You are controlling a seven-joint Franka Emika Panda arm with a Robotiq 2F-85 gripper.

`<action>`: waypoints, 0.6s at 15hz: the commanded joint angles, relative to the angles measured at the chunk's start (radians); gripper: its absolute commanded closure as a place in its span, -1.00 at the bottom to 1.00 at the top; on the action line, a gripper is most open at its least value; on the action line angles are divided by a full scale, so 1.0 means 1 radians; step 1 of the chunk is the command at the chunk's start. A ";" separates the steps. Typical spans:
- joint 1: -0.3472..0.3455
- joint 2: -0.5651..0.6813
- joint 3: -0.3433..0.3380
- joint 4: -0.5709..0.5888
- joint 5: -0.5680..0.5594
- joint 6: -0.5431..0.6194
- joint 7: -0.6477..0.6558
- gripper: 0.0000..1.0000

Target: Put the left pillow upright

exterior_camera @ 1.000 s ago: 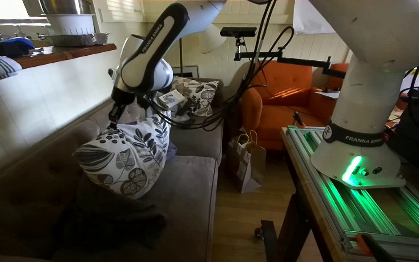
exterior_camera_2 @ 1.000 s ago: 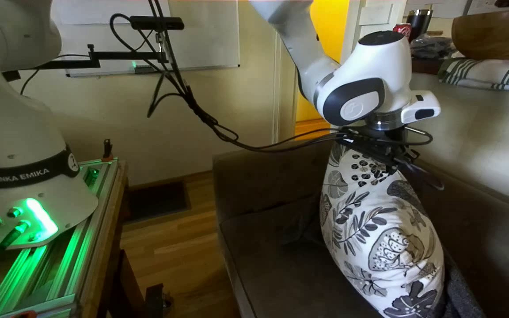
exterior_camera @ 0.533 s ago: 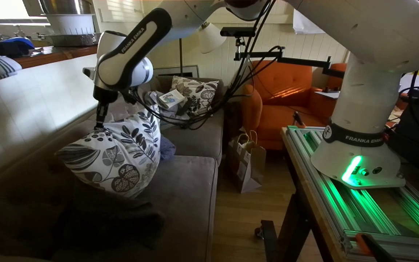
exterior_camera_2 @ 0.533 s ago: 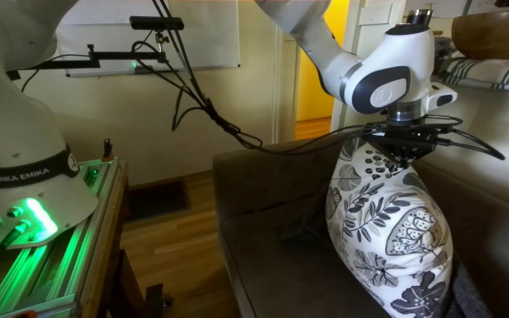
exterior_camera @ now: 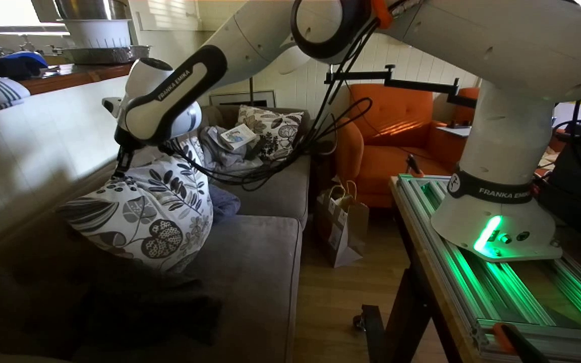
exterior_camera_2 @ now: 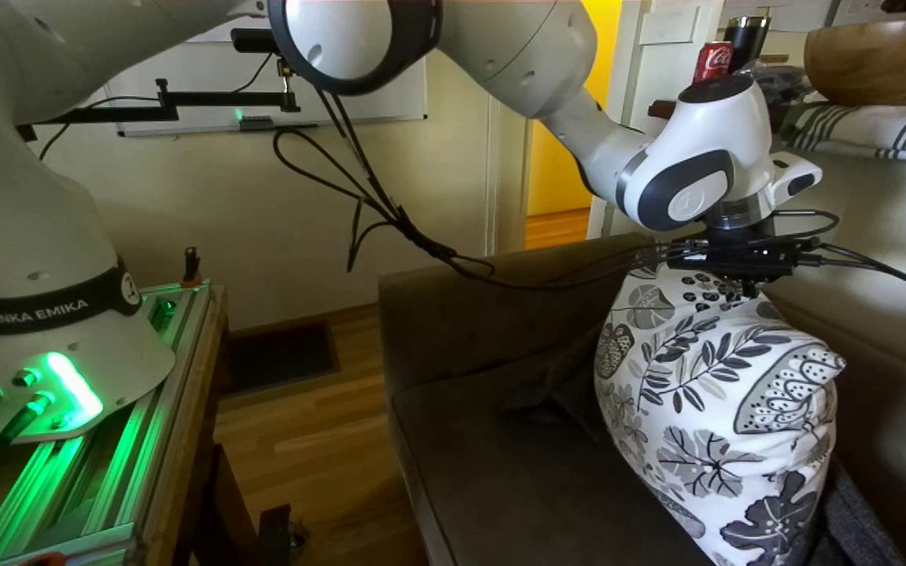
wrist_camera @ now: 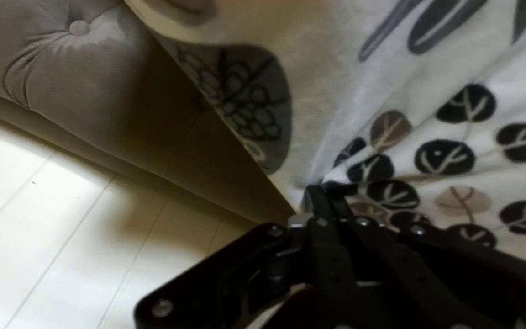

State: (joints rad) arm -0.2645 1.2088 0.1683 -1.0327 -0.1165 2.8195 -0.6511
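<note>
The left pillow is white with grey and black leaf prints. It shows in both exterior views (exterior_camera: 159, 212) (exterior_camera_2: 712, 424), raised and tilted against the sofa back. My gripper (exterior_camera: 120, 174) is at its upper edge near the backrest; it also shows in an exterior view (exterior_camera_2: 750, 289). In the wrist view the fingers (wrist_camera: 326, 188) are close together, pinching a fold of the pillow (wrist_camera: 381, 91), with creases running out from the fingertips. The pillow's lower back side is hidden. A similar pillow (exterior_camera: 273, 133) leans at the sofa's far end.
The grey sofa (exterior_camera: 265, 272) has a tufted back along the white wall (exterior_camera: 78, 121). A dark cloth (exterior_camera: 159, 307) and a blue-grey cloth (exterior_camera: 224, 201) lie beside the pillow. A book (exterior_camera: 238, 136) rests near the far pillow. Arm cables (exterior_camera_2: 421, 236) hang loosely. A wooden ledge (exterior_camera: 89, 75) holds kitchenware.
My gripper has moved toward the sofa back and wall, pulling the pillow's held edge along. The pillow has shifted the same way and leans more against the backrest.
</note>
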 commanded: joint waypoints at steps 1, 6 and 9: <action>0.004 0.004 -0.004 0.008 0.002 0.001 0.002 0.95; 0.039 0.063 -0.074 0.113 -0.024 -0.015 0.026 0.95; 0.081 0.152 -0.172 0.276 -0.040 -0.002 0.025 0.96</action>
State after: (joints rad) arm -0.2262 1.2586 0.0784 -0.9547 -0.1206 2.8114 -0.6497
